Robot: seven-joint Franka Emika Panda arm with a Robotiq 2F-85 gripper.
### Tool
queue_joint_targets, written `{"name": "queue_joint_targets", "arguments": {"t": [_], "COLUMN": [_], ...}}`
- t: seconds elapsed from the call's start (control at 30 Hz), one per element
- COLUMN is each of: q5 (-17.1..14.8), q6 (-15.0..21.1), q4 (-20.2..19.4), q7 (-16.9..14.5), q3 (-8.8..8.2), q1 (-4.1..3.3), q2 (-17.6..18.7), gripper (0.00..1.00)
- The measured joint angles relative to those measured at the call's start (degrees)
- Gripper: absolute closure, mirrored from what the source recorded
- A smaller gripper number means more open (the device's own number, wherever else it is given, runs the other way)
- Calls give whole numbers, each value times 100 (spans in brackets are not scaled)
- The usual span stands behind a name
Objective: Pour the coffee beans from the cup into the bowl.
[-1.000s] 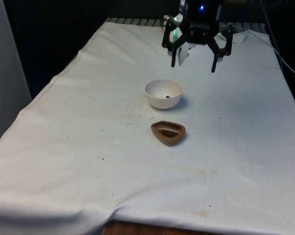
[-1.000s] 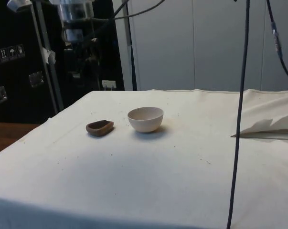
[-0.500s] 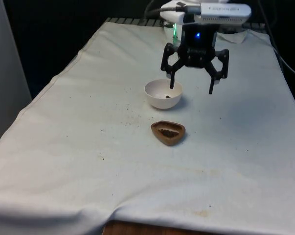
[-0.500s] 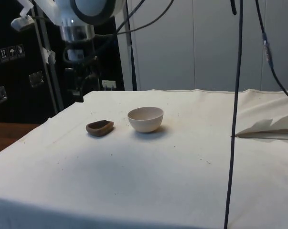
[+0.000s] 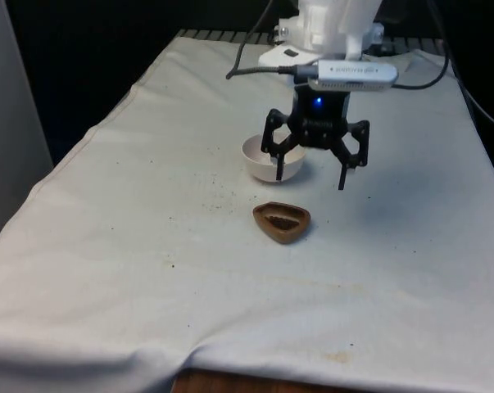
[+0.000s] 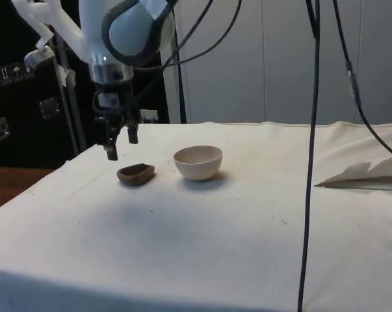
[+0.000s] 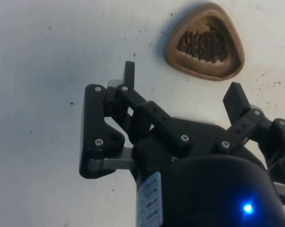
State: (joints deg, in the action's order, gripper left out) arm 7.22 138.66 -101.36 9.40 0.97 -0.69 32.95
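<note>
A small brown three-cornered cup holding coffee beans rests on the white cloth, close in front of a white bowl. In the side view the cup sits beside the bowl, a small gap apart. My gripper hangs open and empty some way above the cloth, in front of the bowl and slightly behind and above the cup. Part of the bowl is hidden by it. From the side, the gripper hovers above and to the left of the cup. In the wrist view the cup lies beyond the spread gripper.
Loose beans and crumbs dot the cloth to the front view's left of the bowl. A black cable hangs down in the side view. A folded white sheet lies at that view's right.
The gripper has come almost straight down. It has stayed open; cup and bowl have not moved.
</note>
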Motion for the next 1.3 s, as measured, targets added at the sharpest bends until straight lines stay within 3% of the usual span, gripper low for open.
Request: {"name": "queue_joint_targets", "arguments": {"t": [0.37,0.9,1.3], "q5": [6,160,487], "q6": [138,132,-23], "q4": [252,539,785], "q7": [115,699,1220], "q3": [-23,-29,-29], "q1": [-6,-34,-120], "q2": [430,785,997], "gripper": [0,0,0]}}
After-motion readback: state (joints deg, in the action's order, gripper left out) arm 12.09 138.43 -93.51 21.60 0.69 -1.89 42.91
